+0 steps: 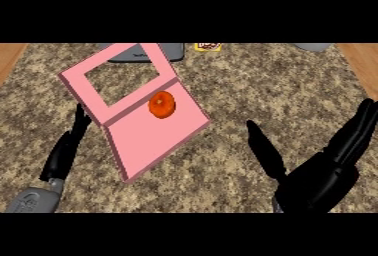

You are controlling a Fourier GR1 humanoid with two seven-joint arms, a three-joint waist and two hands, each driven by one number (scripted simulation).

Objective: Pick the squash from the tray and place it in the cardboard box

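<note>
Nearest the view's lower edge, the right hand [325,172] is seen large at the right, its thumb spread out to the left and its fingers straight and raised toward the upper right; nothing is held in it. At the lower left, the left hand [65,150] is seen with straight fingers pointing up, just beside the pink tray's [159,135] left edge; nothing is held there either, though contact with the tray cannot be settled.

Further in, the tray lies slantwise on the speckled surface [251,85], and the orange squash [162,105] rests on it near the ridge that divides its two sections, well apart from both hands.

Beyond the tray, a grey object [170,51] is partly hidden at the top edge, with a small yellow item [208,46] beside it; a cardboard box cannot be recognised with certainty.

A reach toward the squash is judged to be the step in hand. It would be done well by bringing the open right hand over the squash from above, with thumb and fingers to either side, so that the tray is not nudged.
</note>
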